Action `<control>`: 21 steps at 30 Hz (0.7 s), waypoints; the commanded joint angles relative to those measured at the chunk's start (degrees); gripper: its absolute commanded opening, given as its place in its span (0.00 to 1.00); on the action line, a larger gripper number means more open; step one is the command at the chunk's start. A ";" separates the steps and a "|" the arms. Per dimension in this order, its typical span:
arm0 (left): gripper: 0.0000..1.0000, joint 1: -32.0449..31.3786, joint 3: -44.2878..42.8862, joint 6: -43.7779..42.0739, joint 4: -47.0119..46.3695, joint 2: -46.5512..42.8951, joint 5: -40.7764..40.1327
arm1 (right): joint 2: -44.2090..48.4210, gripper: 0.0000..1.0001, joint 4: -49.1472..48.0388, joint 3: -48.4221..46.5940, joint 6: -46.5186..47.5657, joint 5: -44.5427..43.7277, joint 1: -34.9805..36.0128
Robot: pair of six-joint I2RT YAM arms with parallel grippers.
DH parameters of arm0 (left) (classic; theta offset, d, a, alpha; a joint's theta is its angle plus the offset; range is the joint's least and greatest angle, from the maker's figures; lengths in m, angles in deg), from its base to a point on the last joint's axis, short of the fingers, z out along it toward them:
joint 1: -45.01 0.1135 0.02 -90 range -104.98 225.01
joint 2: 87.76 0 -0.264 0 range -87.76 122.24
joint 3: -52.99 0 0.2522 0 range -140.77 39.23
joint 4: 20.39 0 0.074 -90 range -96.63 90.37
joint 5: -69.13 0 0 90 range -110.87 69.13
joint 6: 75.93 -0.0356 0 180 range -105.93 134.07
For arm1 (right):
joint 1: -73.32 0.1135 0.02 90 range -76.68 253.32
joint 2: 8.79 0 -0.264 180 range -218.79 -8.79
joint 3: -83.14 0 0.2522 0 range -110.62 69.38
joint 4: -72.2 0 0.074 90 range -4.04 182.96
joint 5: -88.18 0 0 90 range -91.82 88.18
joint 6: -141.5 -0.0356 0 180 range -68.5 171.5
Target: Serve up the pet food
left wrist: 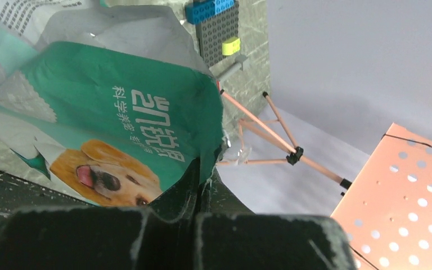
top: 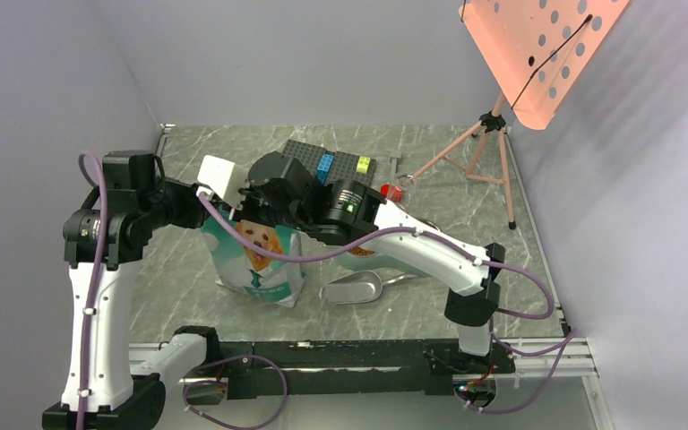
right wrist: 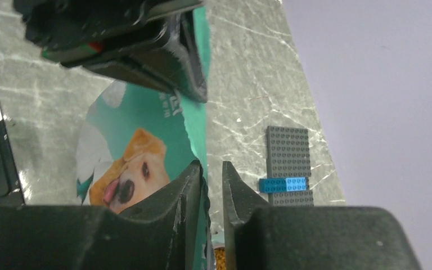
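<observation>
Opening step, by the look of it: both grippers up at the top edge of the pouch (top: 255,255), kibble already in a bowl. Pinching that edge hard with the left gripper (left wrist: 201,183), jaws fully closed on the film. Hovering the right gripper (right wrist: 212,169) just beside it on the same edge, parted only a crack, film lying in the gap against one finger; no firm pinch to be made out there. Glimpsing kibble (right wrist: 220,260) low between the right fingers, in the bowl beyond the pouch.

Next, likely: close the right jaws on the edge and pull the two sides apart, keeping the pouch upright to avoid a spill. Then reach for the scoop (top: 354,288), lying on the table just right of the pouch.

Can't see the pouch mouth from above, buried under both wrists. Can't make out the whole bowl; table right of the pouch partly covered by the right arm. Can't judge how much kibble inside.
</observation>
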 commanded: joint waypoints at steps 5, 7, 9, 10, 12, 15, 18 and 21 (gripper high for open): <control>0.00 0.29 -3.53 -1.02 -2.48 -0.98 -1.91 | -6.41 0.28 -4.99 -8.38 -3.06 -1.33 -1.12; 0.00 1.12 -3.77 -2.08 -2.77 -1.55 -2.50 | -6.36 0.39 -3.97 -8.29 -3.09 2.66 -1.13; 0.00 2.24 -5.53 -3.61 -1.59 -1.40 -2.95 | -4.90 0.49 -4.60 -5.81 -2.34 5.49 -1.09; 0.00 2.73 -6.28 -4.55 -1.13 -0.98 -2.91 | -3.91 0.52 -5.93 -3.51 -2.32 5.71 -1.00; 0.00 3.18 -7.02 -5.01 -0.62 -0.45 -1.98 | -3.95 0.54 -7.72 -2.71 -2.35 5.71 -1.22; 0.00 3.27 -7.18 -5.18 -0.48 -0.52 -0.76 | -7.19 0.48 -8.06 -7.45 -1.90 2.49 -1.48; 0.00 5.02 -6.99 -5.52 -0.73 -0.67 -0.11 | -8.19 0.36 -8.79 -7.80 -0.90 1.57 -1.48; 0.00 6.20 -6.86 -6.09 -1.22 -0.67 1.03 | -7.87 0.12 -7.73 -6.26 -0.52 1.26 -1.48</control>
